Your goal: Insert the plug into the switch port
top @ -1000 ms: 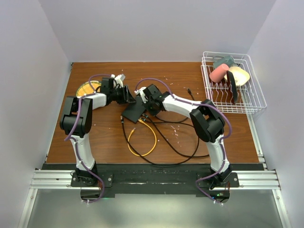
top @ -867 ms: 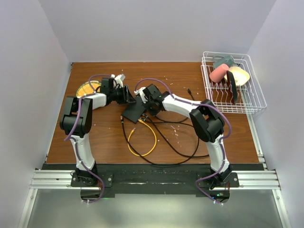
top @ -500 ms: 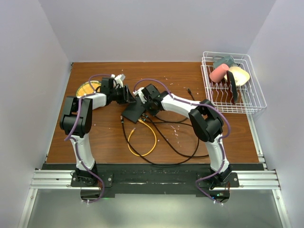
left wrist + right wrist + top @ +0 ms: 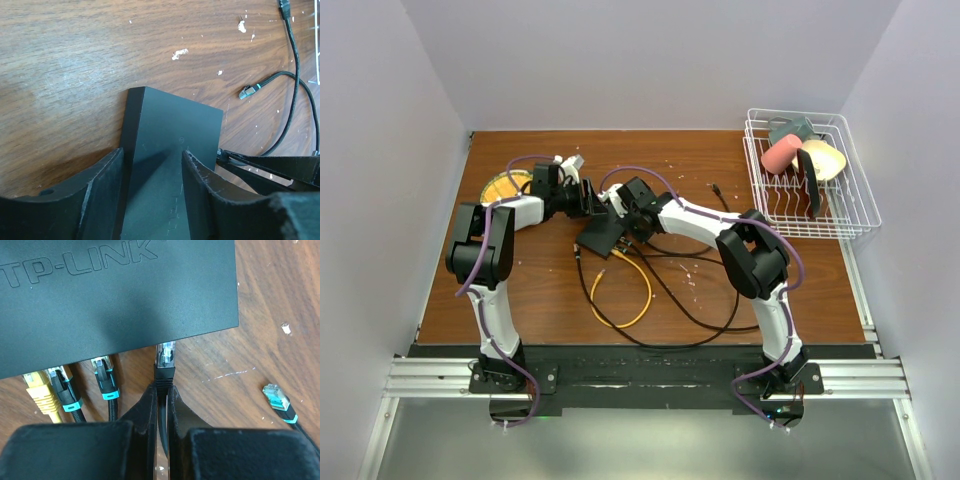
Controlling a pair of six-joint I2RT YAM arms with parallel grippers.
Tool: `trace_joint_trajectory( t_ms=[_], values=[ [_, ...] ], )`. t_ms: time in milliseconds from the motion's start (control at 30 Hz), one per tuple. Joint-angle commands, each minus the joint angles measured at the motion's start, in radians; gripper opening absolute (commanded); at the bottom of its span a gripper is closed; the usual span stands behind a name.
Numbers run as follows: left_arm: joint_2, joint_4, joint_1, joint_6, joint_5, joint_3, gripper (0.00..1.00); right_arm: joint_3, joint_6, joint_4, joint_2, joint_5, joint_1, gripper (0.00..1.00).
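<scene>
The switch [image 4: 603, 232] is a flat black box lying askew mid-table. In the right wrist view its long edge [image 4: 115, 295] has several plugs seated; the ports themselves are hidden under that edge. My right gripper [image 4: 161, 390] is shut on the black boot and cable of the plug [image 4: 165, 360], whose clear tip meets the switch's edge to the right of the seated plugs. My left gripper [image 4: 152, 155] stands open over the switch's far corner [image 4: 170, 130], one finger [image 4: 107, 185] beside its side face, the other finger [image 4: 200, 190] above its top.
A yellow plug [image 4: 40, 390] and two black teal-banded plugs [image 4: 105, 377] sit in the switch. A loose teal-banded plug [image 4: 277, 397] lies to the right. Yellow cable [image 4: 620, 290] and black cables [image 4: 700, 310] loop nearby. A wire rack [image 4: 855, 200] stands back right, a yellow plate [image 4: 503, 185] back left.
My right arm has edged slightly left toward the switch with the plug. The left arm has stayed in place beside the switch.
</scene>
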Motion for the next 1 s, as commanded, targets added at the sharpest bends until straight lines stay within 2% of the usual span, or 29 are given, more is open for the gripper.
trace_joint_trajectory(
  t_ms=[0, 633, 967],
  values=[
    [0.002, -0.011, -0.043, -0.001, 0.153, 0.029, 0.56, 0.041, -0.048, 0.216, -0.006, -0.061, 0.024, 0.00],
    [0.025, -0.018, -0.066, 0.025, 0.210, 0.044, 0.59, -0.042, -0.148, 0.329, -0.105, -0.198, 0.024, 0.00],
    [0.029, -0.042, -0.065, 0.039, 0.140, 0.052, 0.70, -0.068, -0.180, 0.316, -0.135, -0.172, 0.024, 0.00]
  ],
)
